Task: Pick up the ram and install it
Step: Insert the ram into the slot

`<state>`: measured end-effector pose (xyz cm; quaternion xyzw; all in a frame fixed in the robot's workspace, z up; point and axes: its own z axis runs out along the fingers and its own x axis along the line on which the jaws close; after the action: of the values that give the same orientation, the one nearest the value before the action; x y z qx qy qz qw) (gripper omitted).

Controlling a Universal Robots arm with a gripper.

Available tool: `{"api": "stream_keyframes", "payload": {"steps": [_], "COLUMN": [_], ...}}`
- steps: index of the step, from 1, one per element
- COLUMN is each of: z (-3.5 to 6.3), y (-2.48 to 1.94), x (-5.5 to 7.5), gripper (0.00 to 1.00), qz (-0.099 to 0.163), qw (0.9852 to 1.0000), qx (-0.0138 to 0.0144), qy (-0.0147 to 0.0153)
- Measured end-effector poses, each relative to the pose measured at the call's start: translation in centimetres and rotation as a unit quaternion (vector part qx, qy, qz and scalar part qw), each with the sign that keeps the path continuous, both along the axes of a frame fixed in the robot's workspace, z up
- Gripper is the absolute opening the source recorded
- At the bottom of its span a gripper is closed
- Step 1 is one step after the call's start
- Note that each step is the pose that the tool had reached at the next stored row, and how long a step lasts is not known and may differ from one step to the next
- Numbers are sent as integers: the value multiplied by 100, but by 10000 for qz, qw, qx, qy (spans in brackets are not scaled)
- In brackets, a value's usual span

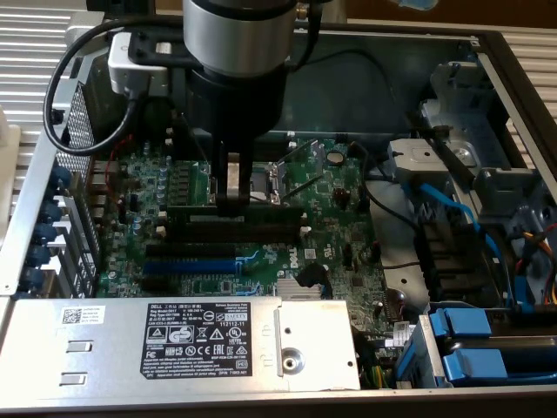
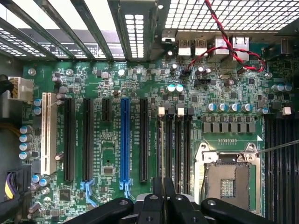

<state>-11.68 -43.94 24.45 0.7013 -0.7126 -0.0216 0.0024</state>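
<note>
Setting: an open desktop computer case point(image 1: 35, 209) lies flat with its green motherboard point(image 1: 339, 218) facing up.
My gripper: the gripper point(image 1: 232, 202) hangs straight down over the board. Its jaws are pinched almost together and, as far as I can judge, clamp the top edge of the ram.
Ram: the ram point(image 1: 261, 205) stands on its long edge under my fingertips, running from 9 to 3 o'clock in the exterior view. It sits low over the black memory slots point(image 2: 177, 149). I cannot tell which slot it is over, or whether it touches one.
Ram to tool: I hold it near mid-length, with a similar stretch out toward 9 and toward 3 o'clock.
Neighbours: in the exterior view the CPU socket point(image 1: 277, 178) is just beside my tips at 2 o'clock. The blue expansion slot point(image 1: 187, 261) is at 7 o'clock and the power supply point(image 1: 174, 335) at 6 o'clock.
Step in hand: seating the stick, I judge.
Doing it well: I keep the stick upright and parallel to its slot, with both ends over the white end clips point(image 2: 162, 111). I press evenly and straight down, because a tilt would jam one end.
</note>
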Motion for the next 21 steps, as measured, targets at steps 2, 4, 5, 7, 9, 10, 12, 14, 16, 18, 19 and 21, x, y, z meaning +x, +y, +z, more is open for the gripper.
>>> {"api": "stream_keyframes", "payload": {"steps": [2,4,5,7,9,10,12,14,16,18,19,21], "z": [-3,-4,-4,-4,-5,-5,-7,-12,-16,-17,-19,-20], "y": [0,0,0,0,0,0,1,5,6,6,8,9], "x": [-2,-3,-3,-4,-4,-4,-4,-5,-7,-10,-15,-18], "gripper": [12,12,12,12,12,12,12,12,12,12,12,12], "qz": [0,0,0,0,0,-3,-25,-52,-69,-71,-72,-71], "qw": [10000,10000,10000,10000,10000,10000,10000,10000,10000,10000,10000,10000], "qx": [1,2,1,1,1,2,2,2,2,1,1,2], "qy": [-1,-1,-1,-1,-1,-1,-1,-1,-1,-1,-1,-1]}}
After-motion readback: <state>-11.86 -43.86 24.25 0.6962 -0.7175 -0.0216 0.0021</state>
